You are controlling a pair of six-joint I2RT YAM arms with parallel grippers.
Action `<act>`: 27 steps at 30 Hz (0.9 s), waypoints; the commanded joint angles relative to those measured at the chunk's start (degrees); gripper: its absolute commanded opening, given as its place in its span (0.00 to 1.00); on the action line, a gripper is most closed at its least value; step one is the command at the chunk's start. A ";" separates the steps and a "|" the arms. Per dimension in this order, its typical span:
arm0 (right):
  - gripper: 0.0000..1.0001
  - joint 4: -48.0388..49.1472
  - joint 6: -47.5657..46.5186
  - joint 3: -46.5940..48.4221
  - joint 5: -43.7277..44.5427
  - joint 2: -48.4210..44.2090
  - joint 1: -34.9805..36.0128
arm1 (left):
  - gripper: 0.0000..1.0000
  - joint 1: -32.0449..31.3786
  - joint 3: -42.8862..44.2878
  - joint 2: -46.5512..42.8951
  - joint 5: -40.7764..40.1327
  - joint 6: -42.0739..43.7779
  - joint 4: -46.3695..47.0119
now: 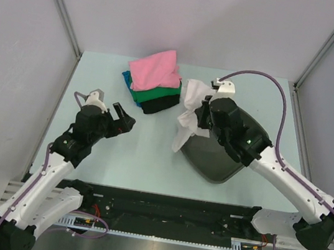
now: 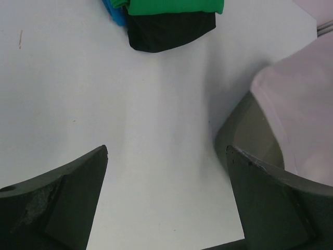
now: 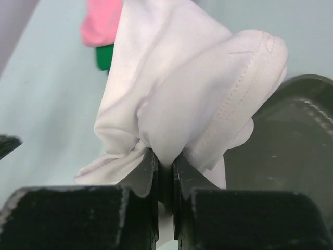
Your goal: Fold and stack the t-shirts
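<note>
Table [image 1: 143, 159]: dark tray [image 1: 214, 163] sits right of centre. White t-shirt [image 3: 197, 78] hangs bunched above the tray's far-left rim. Stack of 4 folded shirts [image 1: 153, 82] is at far centre, just left of the white one, with pink on top and green, teal, black under. Right gripper [image 3: 165, 161] is clenched on 1 fold of white cloth. Left gripper [image 2: 166, 156] is spread wide, holding nothing, over bare table. Suggest: carry the shirt clear of the tray, lay it on bare table, then give the left a 2nd edge to pull flat. 1 pinch alone probably leaves it balled.

The white shirt [image 3: 197, 94] was soft matt cloth with a stitched hem. The tray [image 3: 291, 156] looked like smooth dark plastic, slight sheen. Desk [image 2: 104, 94] was plain matt, and the fingers [image 2: 57, 203] of the left tool [image 2: 166, 148] were scuffed black plastic.
</note>
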 commanded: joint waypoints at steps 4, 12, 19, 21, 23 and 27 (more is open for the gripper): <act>0.00 5.71 0.03 3.48 -13.10 7.19 9.21 | 1.00 0.24 6.24 -5.59 -4.86 -1.45 -5.49; 0.91 13.90 -1.64 3.75 -27.54 16.34 11.95 | 1.00 0.24 6.24 -7.53 -5.48 -1.45 -6.37; 1.00 2.56 -1.38 1.21 -15.59 10.99 12.91 | 1.00 0.24 4.22 -6.57 -3.90 -1.71 -4.01; 1.00 -1.04 0.38 -1.41 -14.88 9.23 12.83 | 1.00 0.24 3.96 -5.95 -2.93 -1.71 -3.39; 1.00 -3.24 2.74 -3.88 -14.70 7.74 13.00 | 1.00 0.24 3.78 -5.77 -2.75 -1.97 -3.04; 0.99 -3.34 7.14 -11.79 -15.58 5.36 13.53 | 1.00 0.24 2.90 -5.95 -2.40 -1.97 -2.33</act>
